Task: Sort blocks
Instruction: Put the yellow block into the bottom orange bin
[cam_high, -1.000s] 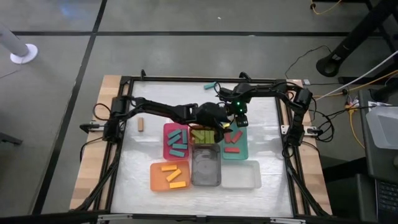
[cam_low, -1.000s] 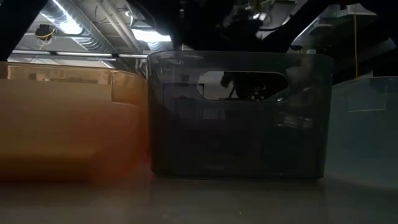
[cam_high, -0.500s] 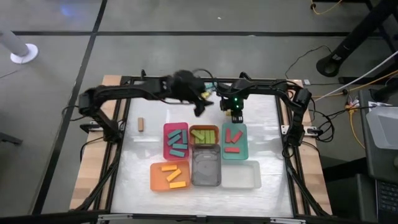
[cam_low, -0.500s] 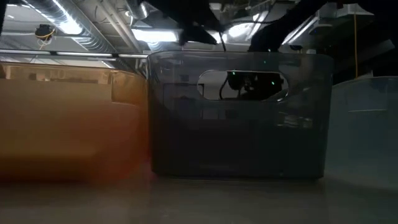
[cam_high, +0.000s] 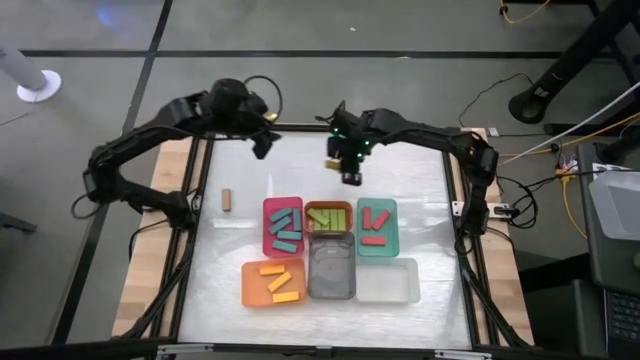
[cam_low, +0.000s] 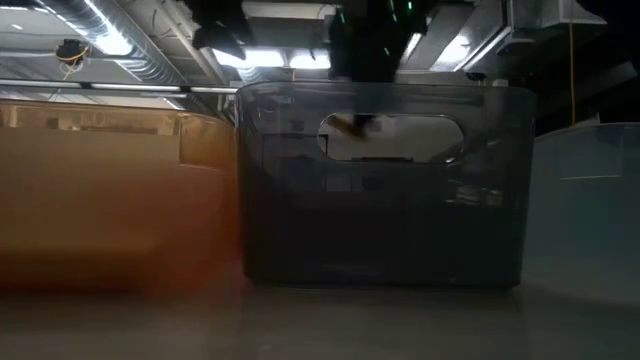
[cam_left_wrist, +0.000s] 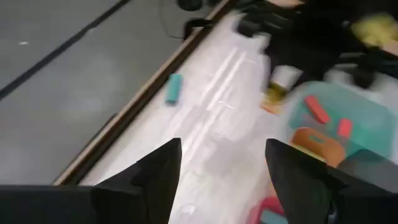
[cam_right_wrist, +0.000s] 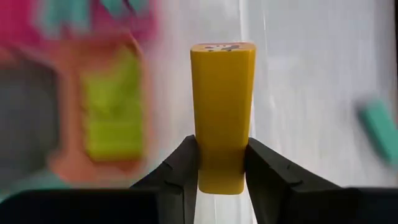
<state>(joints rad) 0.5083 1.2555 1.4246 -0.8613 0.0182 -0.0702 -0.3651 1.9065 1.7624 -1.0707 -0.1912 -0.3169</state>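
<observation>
While a yellow-orange block (cam_right_wrist: 222, 115) is clamped between the two fingers of the right pincer (cam_high: 349, 170), it is carried above the far half of the desk (cam_high: 420, 200), just beyond the row of trays. The block stands lengthwise out of the jaws, gripped at its lower end (its far end face is seen in the right wrist view).

Most other blocks are already sorted: teal ones in the pink tray (cam_high: 268, 212), lime ones in the small orange-brown tray (cam_high: 329, 205), red ones in the teal tray (cam_high: 390, 225), yellow-orange ones in the orange tray (cam_high: 250, 285). The grey tray (cam_high: 331, 272) and the clear tray (cam_high: 388, 282) appear to hold no blocks. A brown block (cam_high: 227, 200) lies loose near the desk's left side, and a teal block (cam_left_wrist: 174, 88) lies loose by the far edge.

The left pincer (cam_high: 262, 143) is held open and empty over the far left corner, its fingers spread wide in its wrist view.

The step in hand is judged to be the transport of the held block. A move across the trays to the orange tray at the near left is called for, then a release there.
</observation>
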